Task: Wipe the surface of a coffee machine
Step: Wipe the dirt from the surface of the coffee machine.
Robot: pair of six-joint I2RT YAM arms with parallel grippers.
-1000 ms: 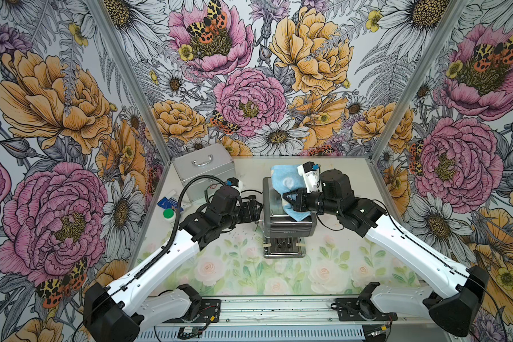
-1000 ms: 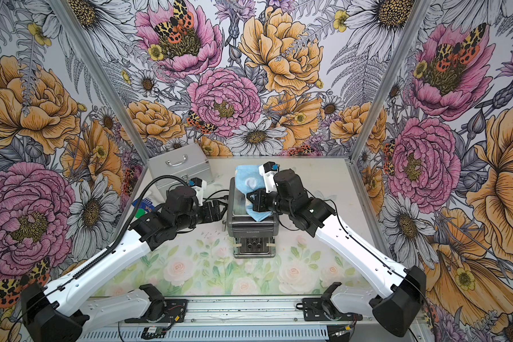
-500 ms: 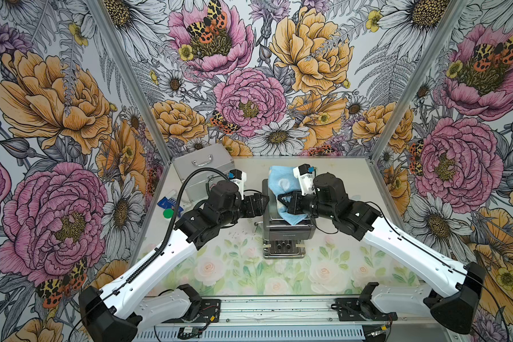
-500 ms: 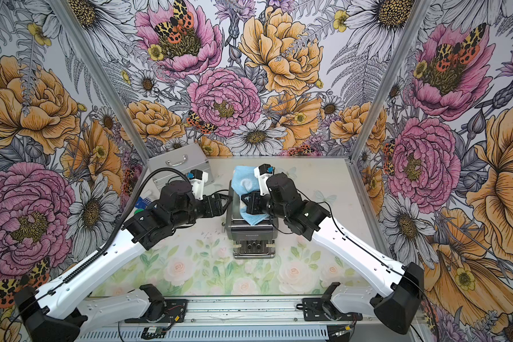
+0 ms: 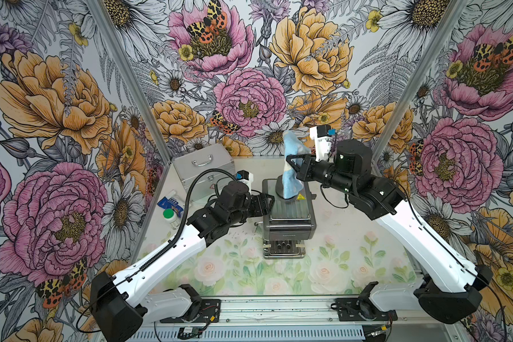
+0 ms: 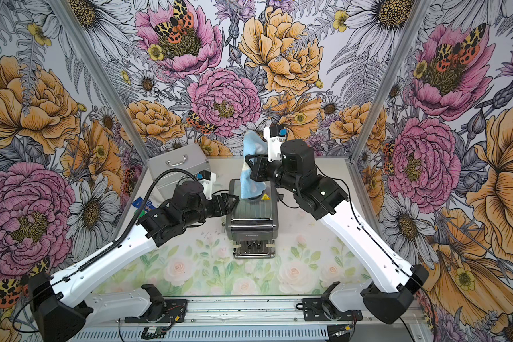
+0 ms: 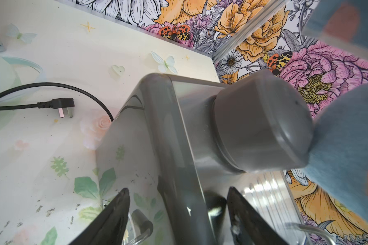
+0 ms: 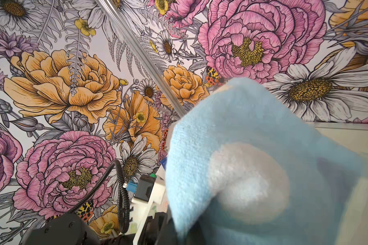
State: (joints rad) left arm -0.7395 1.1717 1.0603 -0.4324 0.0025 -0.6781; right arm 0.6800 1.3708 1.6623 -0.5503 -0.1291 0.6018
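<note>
The left arm (image 5: 166,254) and right arm (image 5: 427,245) share one build: long white-shelled links dotted with small dark screw holes, blocky black joint housings, and a bulky black shoulder housing (image 5: 113,308) at each base end. A ribbed black cable conduit (image 5: 190,192) loops along the left arm, and a thin black cable (image 5: 440,239) runs along the right. Each wrist carries a white camera mount (image 5: 320,142) with a blue fitting. The left end effector (image 5: 268,203) has black wedge-shaped fingers (image 7: 113,218).

Robot test booth, floral panels (image 5: 249,97), mounting rail (image 5: 279,309)
</note>
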